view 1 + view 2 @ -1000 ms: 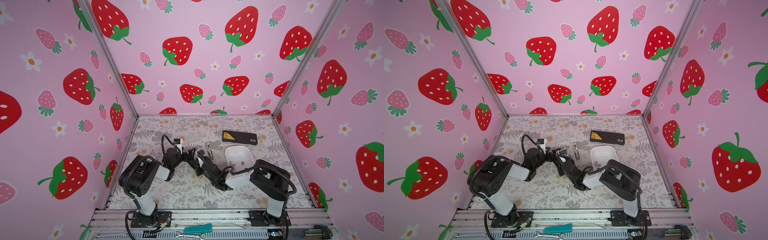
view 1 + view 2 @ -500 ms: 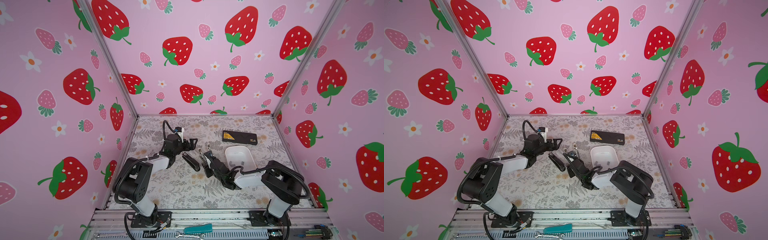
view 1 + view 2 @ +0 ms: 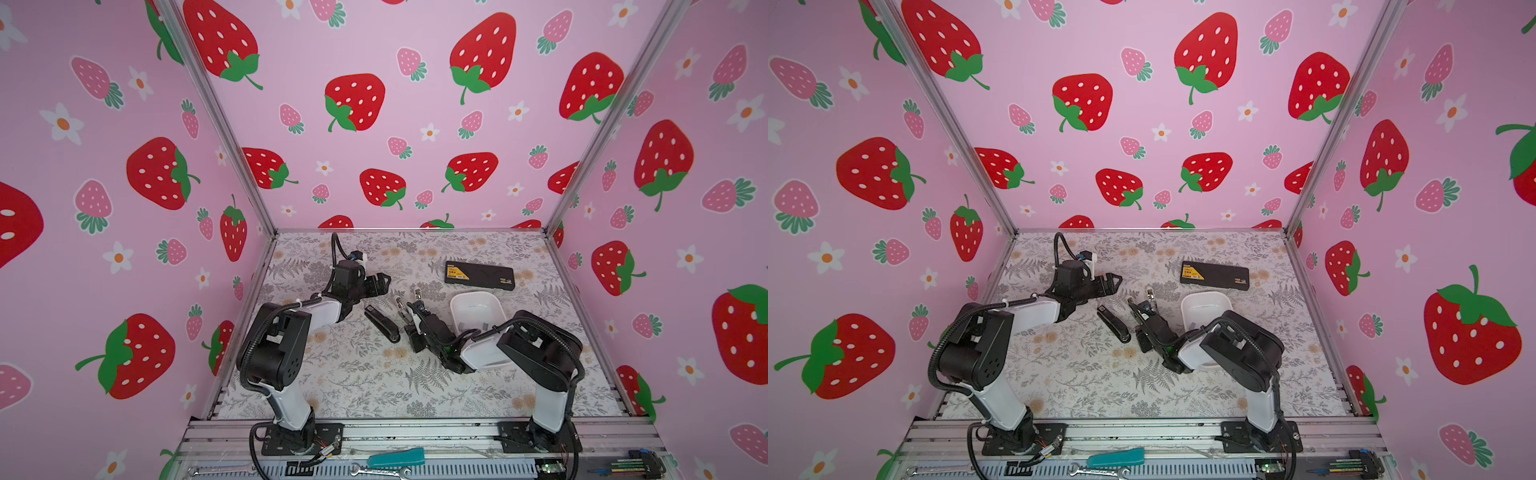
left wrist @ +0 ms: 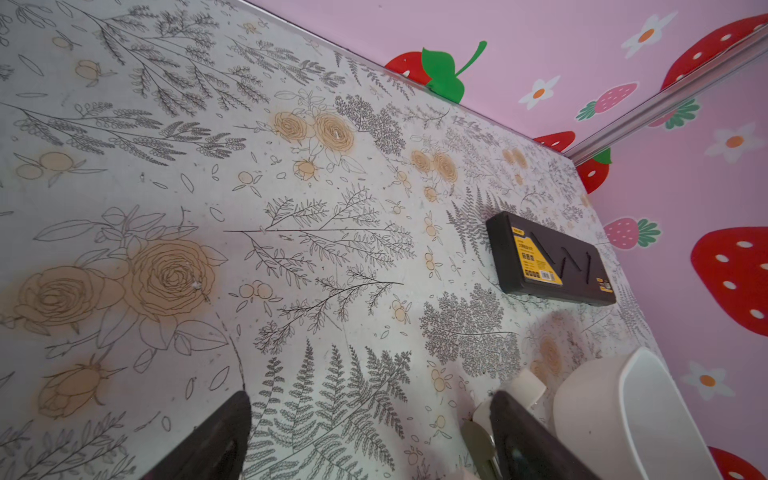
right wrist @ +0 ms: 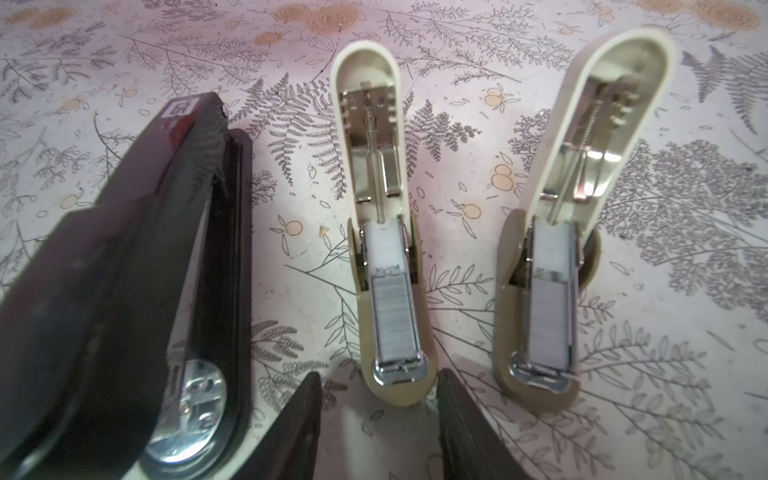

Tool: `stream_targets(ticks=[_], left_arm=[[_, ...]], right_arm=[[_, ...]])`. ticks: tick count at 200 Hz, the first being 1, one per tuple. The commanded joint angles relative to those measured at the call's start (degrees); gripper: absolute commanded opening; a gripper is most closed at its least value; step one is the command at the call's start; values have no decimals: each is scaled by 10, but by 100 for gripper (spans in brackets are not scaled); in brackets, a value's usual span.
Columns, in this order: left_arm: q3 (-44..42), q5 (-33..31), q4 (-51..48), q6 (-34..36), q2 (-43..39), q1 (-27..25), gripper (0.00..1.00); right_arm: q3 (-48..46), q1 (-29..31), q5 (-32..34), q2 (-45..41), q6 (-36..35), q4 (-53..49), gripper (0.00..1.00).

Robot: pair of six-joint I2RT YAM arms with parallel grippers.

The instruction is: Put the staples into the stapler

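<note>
Here, staples fill the open tray of a beige stapler near the table's middle, between a loaded second stapler and a black stapler. The right gripper, released, straddles its metal-tipped end; the left gripper gapes wide.

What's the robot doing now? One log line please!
left end effector: open, empty | right end effector: open, at beige stapler | staples: in both beige staplers | black stapler: untouched

Robot test cell, lab setting: strawberry-print panels are enclosing a floral-papered counter; left arm and right arm are standing bolted to an aluminium rail along the counter's front edge, a wrench lying beside it.
</note>
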Motion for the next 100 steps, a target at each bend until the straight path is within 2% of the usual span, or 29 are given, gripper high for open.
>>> stream_targets(ticks=[1,26,61,100], left_arm=[[27,-34,-44,21,15,-1,90],[41,-52,-62,31,36,-2,90],[48,-46,-66,55,51,-16,88],[33,-36,-36,80,59,-34,86]], right_arm=[[1,-3,-11,30,-4,-31,37],[10,-3,-6,42,-7,-36,37],[17,-3,-9,54,-14,-38,40],[19,-3,-18,56,-14,-36,27]])
